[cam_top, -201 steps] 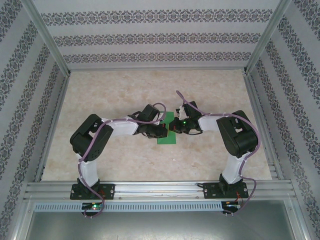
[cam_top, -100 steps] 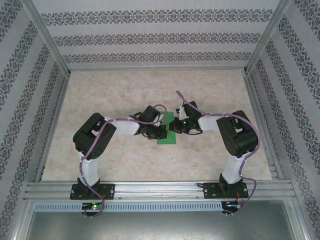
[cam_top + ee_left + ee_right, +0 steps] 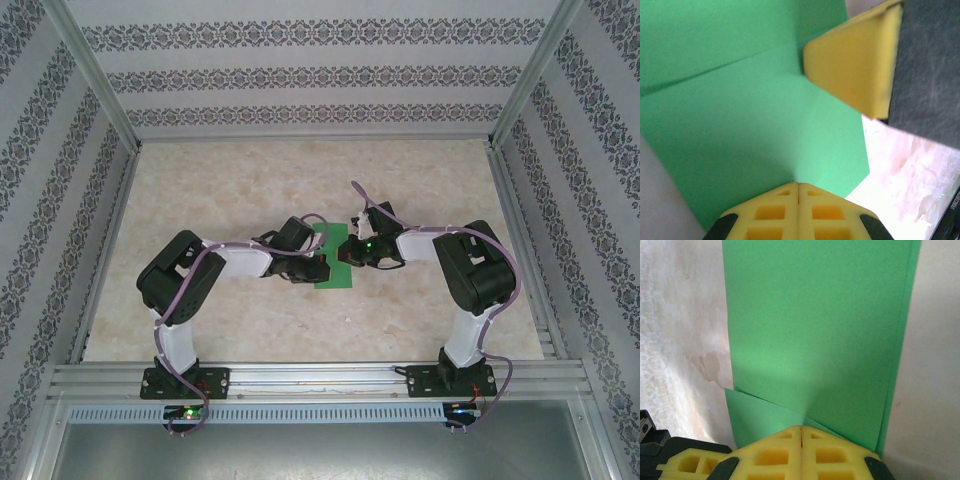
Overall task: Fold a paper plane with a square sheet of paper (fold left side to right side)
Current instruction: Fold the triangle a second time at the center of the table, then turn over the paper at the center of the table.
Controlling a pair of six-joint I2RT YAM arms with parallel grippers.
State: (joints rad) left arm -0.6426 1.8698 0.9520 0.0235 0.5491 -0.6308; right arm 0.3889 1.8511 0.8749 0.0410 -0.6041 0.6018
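The square sheet of paper (image 3: 334, 276) is bright green and lies mid-table, folded into a narrow upright rectangle between my two grippers. No paper plane is in view. My left gripper (image 3: 316, 266) is shut, its yellow tips (image 3: 799, 186) resting on the green paper (image 3: 755, 115), which has a crease across it. My right gripper (image 3: 349, 254) is shut too, tips (image 3: 801, 428) pressed down on the layered paper (image 3: 815, 325) where a loose lower flap (image 3: 752, 415) pokes out to the left. The right gripper's yellow finger (image 3: 855, 65) shows in the left wrist view, close above the left tips.
A marbled beige table top (image 3: 300, 180) lies inside a metal frame with patterned walls (image 3: 300, 75). Both arm bases are fixed to the rail (image 3: 320, 380) at the near edge. Purple cables (image 3: 250, 240) run along the arms.
The left arm has drawn back slightly toward the near edge, its shut gripper sinking a little over the paper. The right arm has held still.
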